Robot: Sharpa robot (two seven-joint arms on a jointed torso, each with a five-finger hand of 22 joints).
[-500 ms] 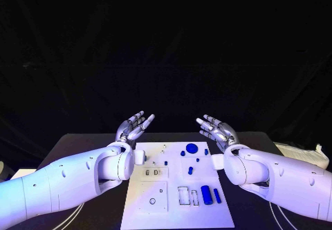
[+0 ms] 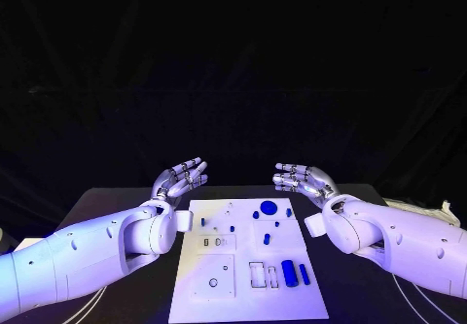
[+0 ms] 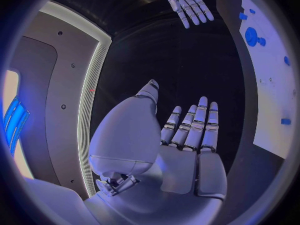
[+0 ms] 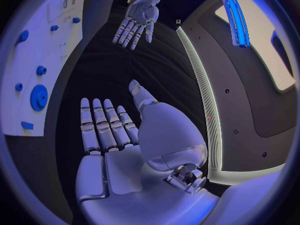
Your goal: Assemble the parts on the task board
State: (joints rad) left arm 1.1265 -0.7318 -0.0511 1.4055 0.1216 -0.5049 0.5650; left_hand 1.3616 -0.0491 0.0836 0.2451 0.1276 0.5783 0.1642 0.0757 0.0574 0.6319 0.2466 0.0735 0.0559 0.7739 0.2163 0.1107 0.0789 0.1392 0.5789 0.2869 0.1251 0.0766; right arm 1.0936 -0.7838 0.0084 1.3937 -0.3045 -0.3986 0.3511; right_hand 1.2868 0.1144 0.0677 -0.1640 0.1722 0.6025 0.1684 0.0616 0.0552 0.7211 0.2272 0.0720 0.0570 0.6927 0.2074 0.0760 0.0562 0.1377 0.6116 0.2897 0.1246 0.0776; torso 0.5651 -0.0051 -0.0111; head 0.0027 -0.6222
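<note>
Two white arms come in low from either side of the black table, task board lying flat between them in the middle. Nearest on the board, a row of parts: a thick blue cylinder and a thinner blue pin just beside it, both lying in the near right part. Further up, a small blue peg mid-board, then a round blue disc near the far edge with tiny blue pieces close around it. Past the far left corner of the board, left hand hangs above the table, palm inward, fingers straight and apart, grasping nothing. Past the far right corner, right hand same deal, fingers extended and spread, nothing in it. Both hands well apart from the board parts, no contact.
</note>
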